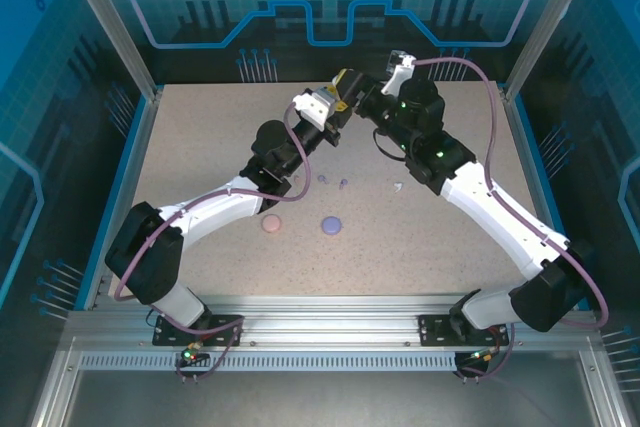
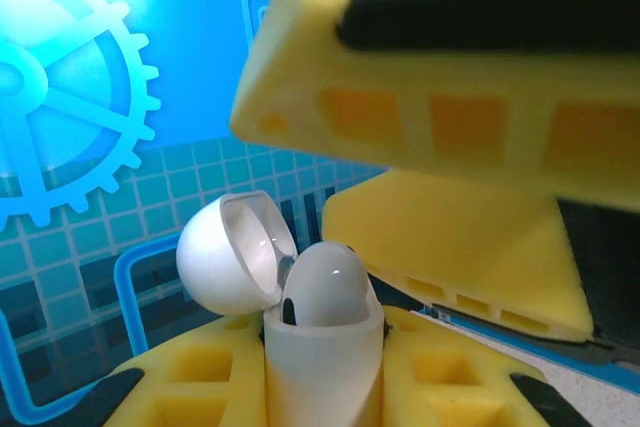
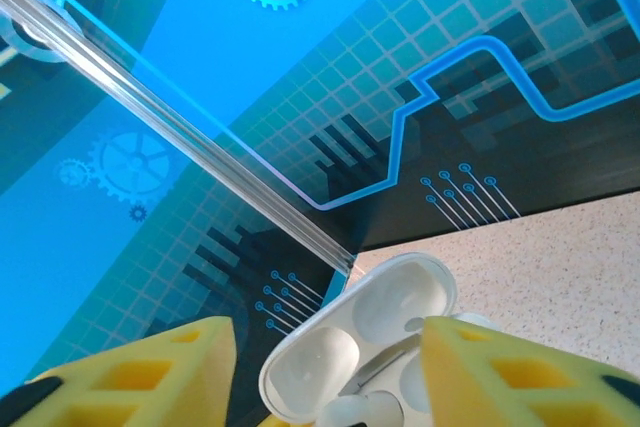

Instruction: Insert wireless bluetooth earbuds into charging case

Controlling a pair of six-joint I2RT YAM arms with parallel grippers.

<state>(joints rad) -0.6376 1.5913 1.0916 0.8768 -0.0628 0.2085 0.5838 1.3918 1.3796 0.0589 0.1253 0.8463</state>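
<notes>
Top view: both arms meet high over the upper centre of the table. The left gripper and right gripper sit tip to tip. Left wrist view: the left gripper is clamped on the white charging case. The case stands upright at bottom centre between the yellow fingers, touching both. Its lid is hinged open toward the left. One white earbud sits in the case mouth, its rounded top proud of the rim. The right gripper's two yellow fingers fill the upper right of this frame, spread apart with nothing between them. Right wrist view: the right gripper has its claw wide. The open white charging case sits low in the gap with its inner wells showing. I cannot tell whether either finger touches the case. On the table, lower centre of the top view, lie a pink case and a purple case. Two purple earbuds lie just above them. A loose white earbud lies to their right, well apart.
</notes>
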